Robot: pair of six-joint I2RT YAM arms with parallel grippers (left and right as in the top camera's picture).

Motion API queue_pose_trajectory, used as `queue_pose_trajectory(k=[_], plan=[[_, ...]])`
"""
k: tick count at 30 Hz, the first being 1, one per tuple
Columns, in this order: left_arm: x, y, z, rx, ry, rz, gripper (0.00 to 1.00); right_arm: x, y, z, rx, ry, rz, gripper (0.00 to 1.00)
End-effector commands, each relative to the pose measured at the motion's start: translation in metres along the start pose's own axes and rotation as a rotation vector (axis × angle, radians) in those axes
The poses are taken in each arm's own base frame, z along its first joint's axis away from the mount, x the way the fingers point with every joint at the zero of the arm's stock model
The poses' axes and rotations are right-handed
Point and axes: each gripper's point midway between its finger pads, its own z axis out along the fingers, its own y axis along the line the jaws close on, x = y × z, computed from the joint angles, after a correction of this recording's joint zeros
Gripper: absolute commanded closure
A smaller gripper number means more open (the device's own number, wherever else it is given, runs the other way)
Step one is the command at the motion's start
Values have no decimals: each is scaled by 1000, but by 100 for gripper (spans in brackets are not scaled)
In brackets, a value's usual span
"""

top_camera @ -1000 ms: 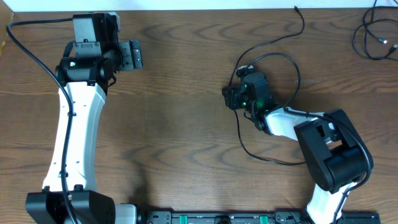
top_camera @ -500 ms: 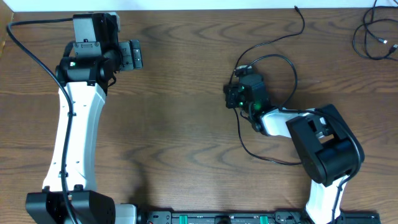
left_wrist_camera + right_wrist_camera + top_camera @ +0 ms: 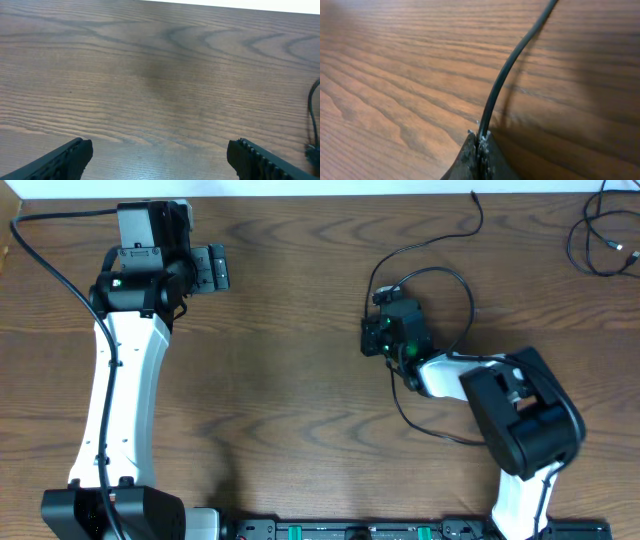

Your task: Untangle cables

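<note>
Cable (image 3: pixel 503 81) tight between right gripper (image 3: pixel 480 146) jaws

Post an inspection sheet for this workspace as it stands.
surface: wood-grain table, no spills seen
job's things: looped black cable mid-right; second black cable bundle at the far right corner, apart from it
clutter: nothing seen
grippers: left jaws wide open, holding nothing; right jaws shut on the looped black cable
cables: thick black wire runs to the left arm
surroundings: white strip past the far edge; equipment rail at the near edge
</note>
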Motion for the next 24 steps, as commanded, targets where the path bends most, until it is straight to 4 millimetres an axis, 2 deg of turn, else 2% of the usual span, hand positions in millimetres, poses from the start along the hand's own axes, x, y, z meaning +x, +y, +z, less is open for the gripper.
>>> queue_pose_trajectory(k=[1,6,12,14,20,24], plan=[[-1,3,-1,-8,-4,-18,8,-7,-28,-21,142,12,-66,99],[-1,3,-1,-8,-4,-18,8,-44,-43,-75,331,-30,-186,99],[-1,3,-1,-8,-4,-18,8,-101,-66,-160,601,-182,-240,99],[-1,3,-1,-8,-4,-18,8,-128,-75,-198,663,-271,-247,99],[-1,3,-1,-8,-4,-18,8,-171,-94,-260,745,-442,-213,99],[-1,3,-1,-8,-4,-18,8,-199,-95,-293,800,-539,-304,99]])
